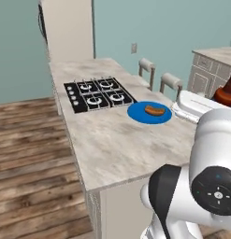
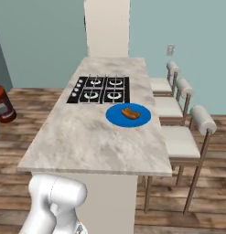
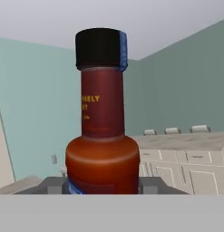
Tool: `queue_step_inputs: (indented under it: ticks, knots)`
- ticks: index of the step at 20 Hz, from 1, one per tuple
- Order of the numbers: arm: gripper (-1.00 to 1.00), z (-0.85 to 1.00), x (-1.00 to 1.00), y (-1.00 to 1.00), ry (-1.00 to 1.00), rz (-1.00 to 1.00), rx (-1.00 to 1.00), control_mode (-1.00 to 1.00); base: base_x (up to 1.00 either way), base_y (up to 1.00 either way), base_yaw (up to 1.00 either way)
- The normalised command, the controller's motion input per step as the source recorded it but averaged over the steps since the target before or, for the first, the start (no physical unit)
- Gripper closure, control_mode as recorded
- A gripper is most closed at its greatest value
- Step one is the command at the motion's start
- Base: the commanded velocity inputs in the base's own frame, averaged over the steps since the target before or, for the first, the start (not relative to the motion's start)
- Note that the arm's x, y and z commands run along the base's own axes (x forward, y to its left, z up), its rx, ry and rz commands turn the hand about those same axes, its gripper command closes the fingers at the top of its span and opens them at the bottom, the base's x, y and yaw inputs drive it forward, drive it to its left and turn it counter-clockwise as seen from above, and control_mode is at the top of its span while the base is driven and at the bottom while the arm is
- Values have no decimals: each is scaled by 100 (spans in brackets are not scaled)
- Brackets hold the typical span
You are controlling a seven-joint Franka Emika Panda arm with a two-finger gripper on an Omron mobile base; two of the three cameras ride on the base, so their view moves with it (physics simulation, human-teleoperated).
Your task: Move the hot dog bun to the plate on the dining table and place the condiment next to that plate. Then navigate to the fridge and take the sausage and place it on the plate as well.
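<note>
A dark red condiment bottle [image 3: 102,136] with a black cap stands upright in the hand view, and my gripper [image 3: 103,186] is shut on its wide base. The same bottle [image 1: 226,93] hangs at the right edge of the left base view, beyond the white hand. It also shows at the left edge of the right base view [image 2: 2,105]. The hot dog bun [image 1: 155,110] [image 2: 130,113] lies on the blue plate [image 1: 138,114] [image 2: 115,117] on the marble dining table [image 1: 117,144]. The bottle is off to the side of the table, well away from the plate. The sausage is out of view.
A black cooktop [image 1: 98,93] [image 2: 100,89] sits just behind the plate. Stools [image 2: 178,137] line the table's far side. A beige fridge [image 2: 106,27] stands at the table's end, and cabinets [image 1: 212,65] line the back wall. Wooden floor surrounds the table.
</note>
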Motion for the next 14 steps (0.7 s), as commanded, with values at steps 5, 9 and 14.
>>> queue_step_inputs:
  ticks: [5, 9, 14]
  knots:
    - [100, 0, 0, 0, 0, 0, 0, 100, 55, -99, 5]
    - [100, 0, 0, 0, 0, 0, 0, 100, 56, -60, 11]
    - [100, 0, 0, 0, 0, 0, 0, 100, 67, -40, 14]
